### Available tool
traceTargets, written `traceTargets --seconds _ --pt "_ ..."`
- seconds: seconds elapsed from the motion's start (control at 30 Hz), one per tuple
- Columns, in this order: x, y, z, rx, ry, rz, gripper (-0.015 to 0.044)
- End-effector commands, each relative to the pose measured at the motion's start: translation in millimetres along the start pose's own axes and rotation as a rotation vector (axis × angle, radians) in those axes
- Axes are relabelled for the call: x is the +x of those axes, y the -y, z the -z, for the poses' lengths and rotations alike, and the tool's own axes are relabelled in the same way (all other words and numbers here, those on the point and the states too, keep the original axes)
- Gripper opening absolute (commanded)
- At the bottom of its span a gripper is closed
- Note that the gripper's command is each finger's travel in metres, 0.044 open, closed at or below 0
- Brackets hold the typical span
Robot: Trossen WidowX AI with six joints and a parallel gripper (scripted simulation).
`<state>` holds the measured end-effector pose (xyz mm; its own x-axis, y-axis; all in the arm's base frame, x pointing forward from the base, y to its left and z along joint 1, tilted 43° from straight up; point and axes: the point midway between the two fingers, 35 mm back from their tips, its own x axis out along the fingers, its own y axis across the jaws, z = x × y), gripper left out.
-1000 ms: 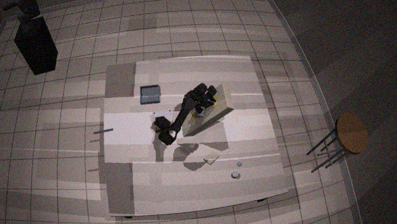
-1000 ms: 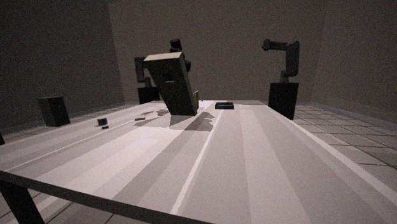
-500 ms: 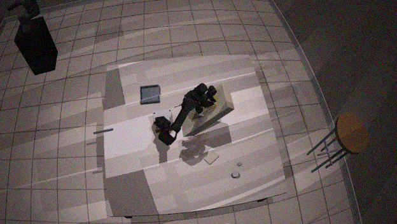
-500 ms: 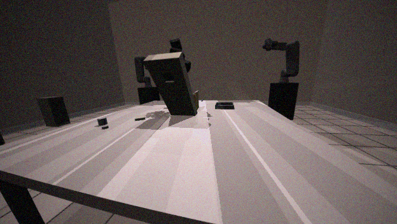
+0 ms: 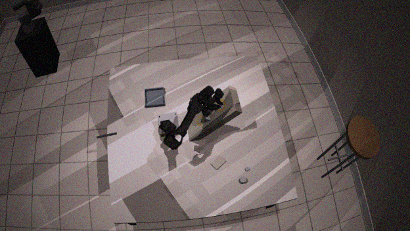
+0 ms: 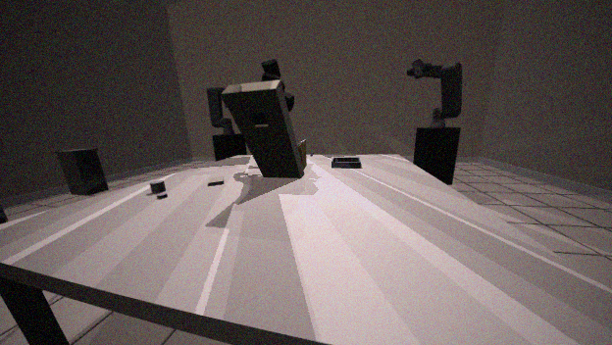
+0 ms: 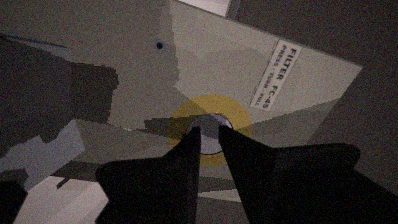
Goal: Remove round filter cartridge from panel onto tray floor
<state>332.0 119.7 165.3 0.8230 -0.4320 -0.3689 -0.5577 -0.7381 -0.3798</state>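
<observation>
The service panel (image 5: 232,95) (image 6: 270,147) (image 7: 220,60) is a tilted grey box with a printed filter label on its face. The round pale cartridge (image 7: 210,146) is inside the yellow ring (image 7: 210,103) on that face. My gripper (image 7: 208,128) is shut on the cartridge, with both fingertips at the middle of its face. The fingertips cover its slots, and how far it stands out of the panel cannot be told. The shallow tray (image 5: 155,97) (image 6: 346,163) lies on the table, away from the panel, with nothing visible in it.
A pale block (image 7: 65,145) juts out beside the ring in the wrist view. A flat square piece (image 5: 218,162) (image 6: 216,183) and two small round pieces (image 5: 243,180) (image 5: 247,168) lie on the table behind the panel. A stool (image 5: 363,136) stands off the table.
</observation>
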Motion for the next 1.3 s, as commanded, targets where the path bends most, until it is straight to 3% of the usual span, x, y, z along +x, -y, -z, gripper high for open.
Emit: traceTargets --seconds 0.0,0.53,1.27 --pt "7 0 2 0.024 0.001 -0.008 0.0000" --pt "7 0 2 0.024 0.001 -0.008 0.0000" --pt "-72 0 1 0.022 0.004 -0.011 0.0000"
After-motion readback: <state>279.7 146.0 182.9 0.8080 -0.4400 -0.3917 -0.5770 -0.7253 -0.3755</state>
